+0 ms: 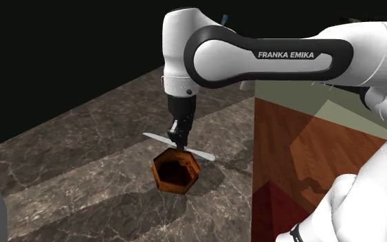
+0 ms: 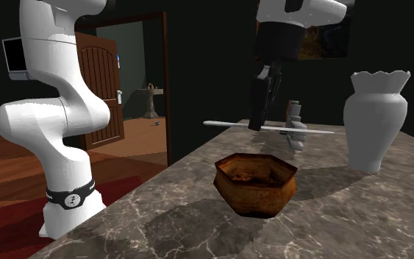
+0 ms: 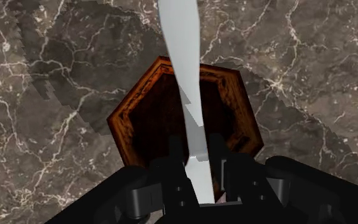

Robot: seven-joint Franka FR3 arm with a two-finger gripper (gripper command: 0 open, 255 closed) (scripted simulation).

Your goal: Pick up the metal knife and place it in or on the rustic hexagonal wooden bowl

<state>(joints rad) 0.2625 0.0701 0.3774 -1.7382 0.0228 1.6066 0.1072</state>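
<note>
Your end effector [image 1: 178, 141] is closed narrow on the metal knife [image 1: 200, 154]. In the wrist view its two black fingers [image 3: 171, 167] pinch the pale blade from both sides, and the knife [image 3: 182, 57] runs straight out ahead of the end effector [image 3: 196, 159]. The grip sits roughly midway along the knife, so one end sticks out to each side in the shoulder view. From the second exterior view you see the knife [image 2: 227, 124] lying about level in the air, crosswise under the end effector [image 2: 257, 121], which points straight down.

The knife touches nothing but the fingers. It hangs clear above the hexagonal bowl [image 2: 257, 193] – a rusty, brown-orange bowl with a dark inside. The wrist view looks down past the blade into the bowl [image 3: 123, 118], which lies directly beneath. In the shoulder view the bowl [image 1: 168, 184] stands just below the fingertips.

The bowl rests upright on a dark marble tabletop [image 1: 82, 172] veined with white. In the second exterior view a white vase [image 2: 376, 121] with a scalloped rim stands on the tabletop [image 2: 345, 213], well apart from the bowl. A small grey object [image 2: 295, 140] stands behind the knife – you cannot tell what it is.
</note>
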